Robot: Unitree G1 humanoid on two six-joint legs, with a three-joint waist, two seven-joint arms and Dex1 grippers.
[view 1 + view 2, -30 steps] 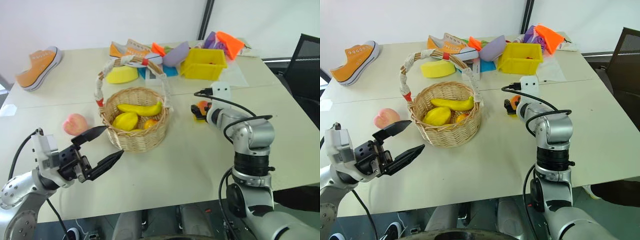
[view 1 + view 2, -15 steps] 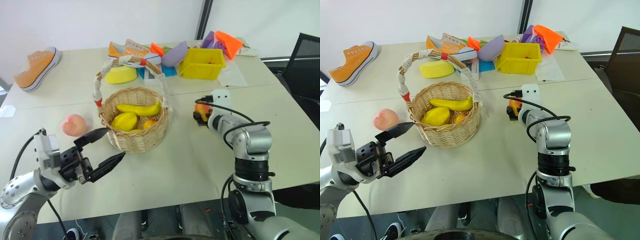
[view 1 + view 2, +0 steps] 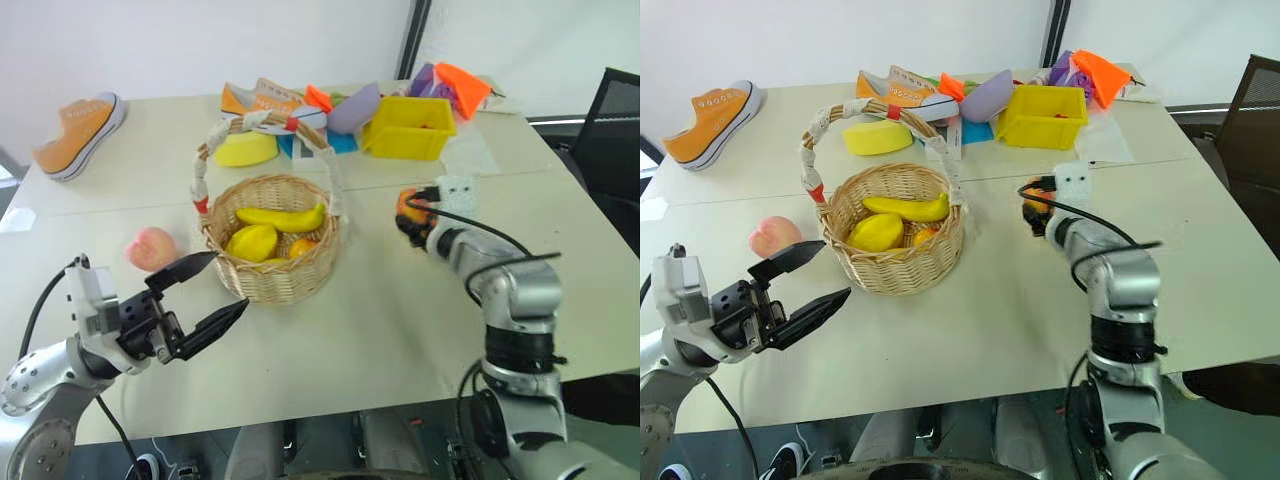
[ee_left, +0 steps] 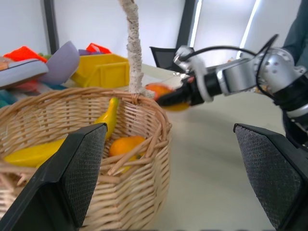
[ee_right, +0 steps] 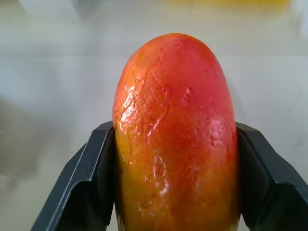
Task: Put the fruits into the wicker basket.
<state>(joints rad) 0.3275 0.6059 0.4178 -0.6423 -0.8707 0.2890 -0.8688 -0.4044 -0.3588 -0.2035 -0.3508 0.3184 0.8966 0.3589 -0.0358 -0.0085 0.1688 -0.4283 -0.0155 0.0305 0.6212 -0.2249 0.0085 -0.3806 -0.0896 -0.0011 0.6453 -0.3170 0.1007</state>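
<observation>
- The right claw [image 5: 175, 192] is clamped on the red-and-yellow mango [image 5: 175, 130]; one black finger presses each side of the fruit, and in the left eye view the mango sits at the claw's tip, to the right of the wicker basket [image 3: 275, 270] and apart from it.
- The left claw [image 3: 200, 295] is spread wide and holds nothing; it hangs over the near-left part of the counter [image 3: 360, 330], just in front of the basket's near-left wall.
- The basket stands near the middle of the counter, its arched handle [image 3: 205, 165] wrapped in white cloth with red bands.
- Inside it lie a curved yellow banana [image 3: 282, 217], a yellow fruit [image 3: 250, 241] below the banana, and a small orange fruit [image 3: 300, 246] beside that.
- The pink-orange peach [image 3: 150, 248] rests on the counter left of the basket, near it but not touching.
- At the far side sit a yellow plastic bin [image 3: 408, 128], a flat yellow oval pad [image 3: 243, 150] and an orange sneaker [image 3: 78, 133] at the far left.
</observation>
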